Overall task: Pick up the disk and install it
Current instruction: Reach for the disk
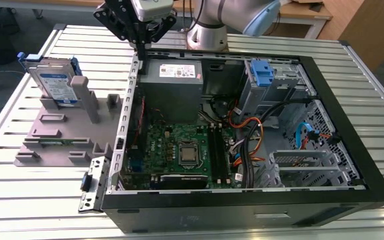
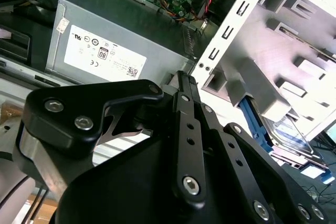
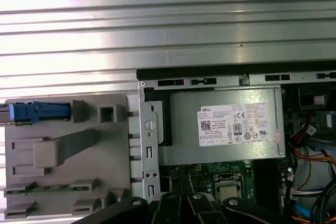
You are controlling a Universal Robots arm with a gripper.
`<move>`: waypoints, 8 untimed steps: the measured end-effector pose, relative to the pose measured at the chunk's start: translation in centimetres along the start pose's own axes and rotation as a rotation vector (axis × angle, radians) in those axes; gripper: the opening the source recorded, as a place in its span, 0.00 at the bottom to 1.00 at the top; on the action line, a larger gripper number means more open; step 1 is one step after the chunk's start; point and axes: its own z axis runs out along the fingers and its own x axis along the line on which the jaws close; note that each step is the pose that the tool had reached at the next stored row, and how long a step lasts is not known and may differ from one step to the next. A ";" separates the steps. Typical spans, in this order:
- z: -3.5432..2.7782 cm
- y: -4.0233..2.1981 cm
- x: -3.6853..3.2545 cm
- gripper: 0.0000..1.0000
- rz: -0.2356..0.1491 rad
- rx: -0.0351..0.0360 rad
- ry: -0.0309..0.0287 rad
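Disk [image 1: 50, 82]: upright in grey holder [image 1: 58, 127], exterior view's left (blue rails showing). Gripper [image 1: 139, 46]: fingers pressed together, empty, over the case wall, apart from disk. Power supply [image 1: 172, 85]: inside open case [image 1: 352, 165].

Table [image 1: 18, 200]: open PC case [image 1: 245, 199] at exterior view's right, w/ PSU [image 1: 172, 82] inside at rear, mobo [image 1: 178, 150] in front of it; fixture [image 1: 58, 131] just beside case at exterior view's left, disk [image 1: 53, 82] upright in its rear slot.
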 end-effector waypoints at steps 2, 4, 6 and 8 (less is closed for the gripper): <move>0.00 -0.01 0.10 0.11 0.000 0.0000 0.0000; 0.00 -0.01 0.16 0.11 0.000 -0.0001 -0.0001; 0.00 -0.02 0.24 0.11 0.000 0.0000 0.0000; -0.01 -0.03 0.34 0.11 0.000 0.0000 0.0000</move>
